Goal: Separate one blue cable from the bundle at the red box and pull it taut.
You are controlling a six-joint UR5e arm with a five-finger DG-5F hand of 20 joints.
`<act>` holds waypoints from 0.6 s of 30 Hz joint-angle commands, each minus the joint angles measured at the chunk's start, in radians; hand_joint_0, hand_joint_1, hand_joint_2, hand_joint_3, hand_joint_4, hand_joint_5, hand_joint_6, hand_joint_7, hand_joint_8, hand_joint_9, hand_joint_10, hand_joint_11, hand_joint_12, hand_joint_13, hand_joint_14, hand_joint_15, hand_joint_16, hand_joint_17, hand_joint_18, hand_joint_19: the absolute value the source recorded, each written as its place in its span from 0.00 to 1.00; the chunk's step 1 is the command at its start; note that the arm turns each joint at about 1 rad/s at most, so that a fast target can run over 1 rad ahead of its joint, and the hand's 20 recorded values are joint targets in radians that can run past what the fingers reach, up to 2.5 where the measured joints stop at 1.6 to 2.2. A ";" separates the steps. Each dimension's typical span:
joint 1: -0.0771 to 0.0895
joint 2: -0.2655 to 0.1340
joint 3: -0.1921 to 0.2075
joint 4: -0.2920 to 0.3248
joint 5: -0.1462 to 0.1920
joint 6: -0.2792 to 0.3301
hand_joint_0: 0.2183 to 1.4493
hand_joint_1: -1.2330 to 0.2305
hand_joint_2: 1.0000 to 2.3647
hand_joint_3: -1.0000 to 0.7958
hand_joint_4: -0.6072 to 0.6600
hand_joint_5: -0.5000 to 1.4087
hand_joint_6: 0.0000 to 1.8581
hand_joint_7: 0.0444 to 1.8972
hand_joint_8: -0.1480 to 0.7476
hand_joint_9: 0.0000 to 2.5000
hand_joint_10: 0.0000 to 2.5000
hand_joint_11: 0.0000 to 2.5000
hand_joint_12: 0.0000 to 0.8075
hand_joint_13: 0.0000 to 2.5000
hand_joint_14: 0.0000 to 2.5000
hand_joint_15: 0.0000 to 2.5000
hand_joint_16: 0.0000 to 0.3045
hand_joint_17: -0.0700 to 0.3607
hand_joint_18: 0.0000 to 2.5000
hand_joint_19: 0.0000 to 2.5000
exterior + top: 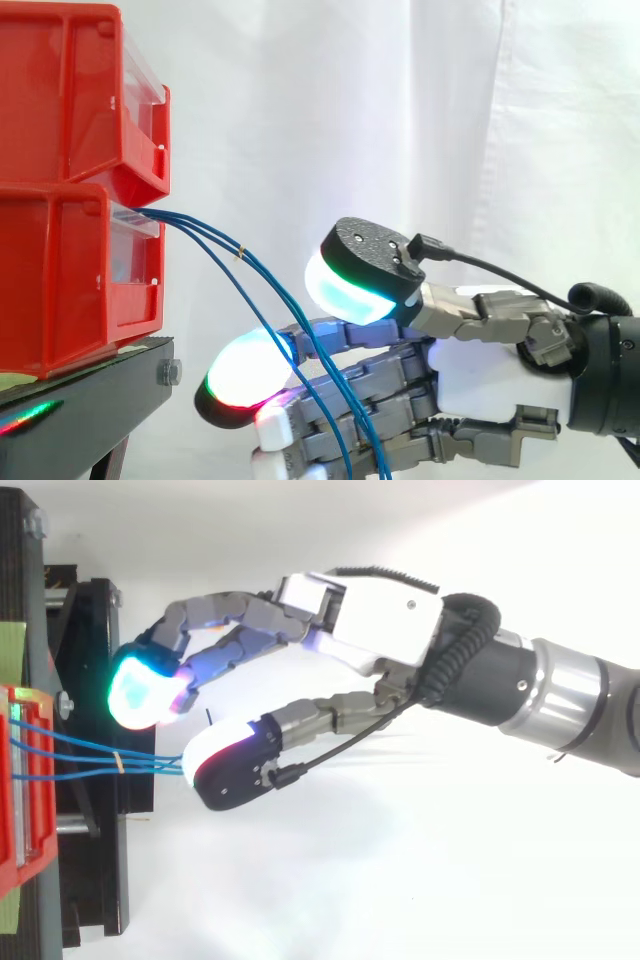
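Just off the front of the stacked red bins (60, 270), the hand (490, 380) reaches in with its fingers (400, 372) loosely extended and the thumb (350, 290) held apart above them, closed on nothing. Three blue cables (215, 240), bound by a small yellow tie (240, 252), leave the lower bin and hang slack through the gap between thumb and fingers. The bins sit on a black stand (90, 400).

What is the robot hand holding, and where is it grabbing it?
Cannot tell. The blue cables run from the red box across the hand, but a real grip on them isn't clear.
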 commanded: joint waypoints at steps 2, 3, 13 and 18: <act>0.009 -0.009 0.014 0.002 -0.005 -0.003 0.19 0.39 0.00 0.28 0.60 0.19 0.27 0.56 0.47 0.31 0.01 0.27 0.40 0.28 0.01 0.19 0.16 0.42 0.21 0.26; 0.009 -0.009 0.014 0.003 -0.008 -0.003 0.19 0.39 0.00 0.28 0.59 0.19 0.27 0.57 0.47 0.31 0.01 0.27 0.40 0.28 0.01 0.19 0.16 0.42 0.21 0.26; 0.014 -0.009 0.014 0.020 -0.016 0.014 0.21 0.38 0.00 0.28 0.57 0.19 0.29 0.55 0.46 0.32 0.01 0.28 0.39 0.29 0.01 0.20 0.16 0.42 0.21 0.27; 0.014 -0.009 0.014 0.020 -0.037 0.027 0.22 0.37 0.00 0.28 0.56 0.19 0.29 0.55 0.46 0.33 0.01 0.28 0.39 0.30 0.01 0.20 0.16 0.41 0.22 0.28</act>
